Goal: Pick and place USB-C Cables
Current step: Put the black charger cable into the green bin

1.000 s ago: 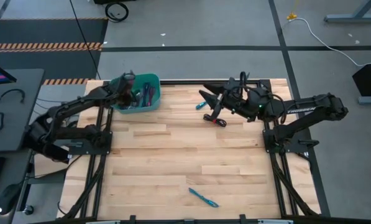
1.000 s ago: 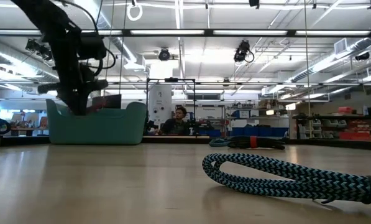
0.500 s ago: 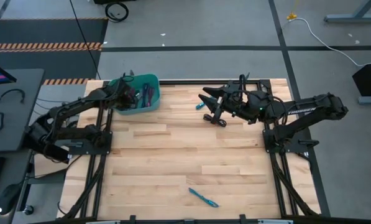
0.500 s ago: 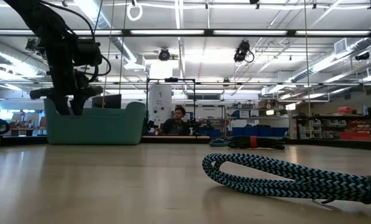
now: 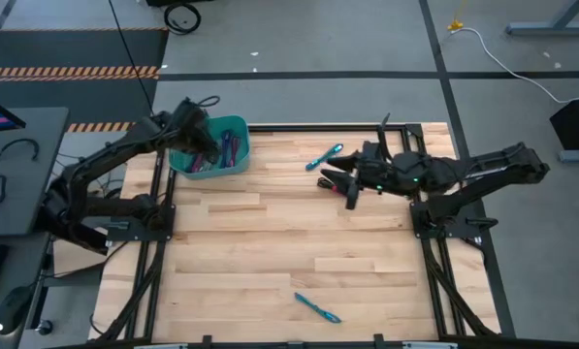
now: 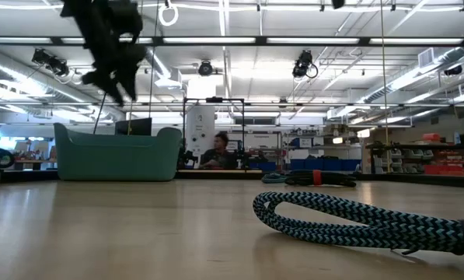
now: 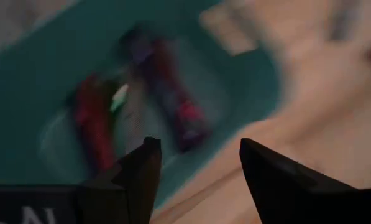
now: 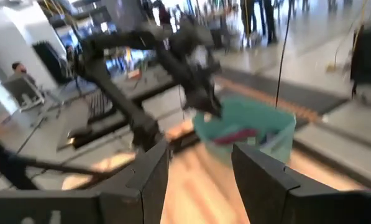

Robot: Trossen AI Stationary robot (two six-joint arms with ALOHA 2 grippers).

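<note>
Cables on a wooden surface and in a bin

A teal braided cable (image 5: 317, 308) is seen at the near edge; beyond, the right claw (image 5: 330, 180) is spread empty by a black-red cable (image 5: 351, 198); farthest, the left claw (image 7: 197, 168) is held wide above cables in the teal plastic bin (image 5: 237, 129).

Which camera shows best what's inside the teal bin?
The left wrist view: it looks down into the teal bin at the cables. The high view shows them small, the right wrist view only a glimpse, the low view only the bin's outer wall.
</note>
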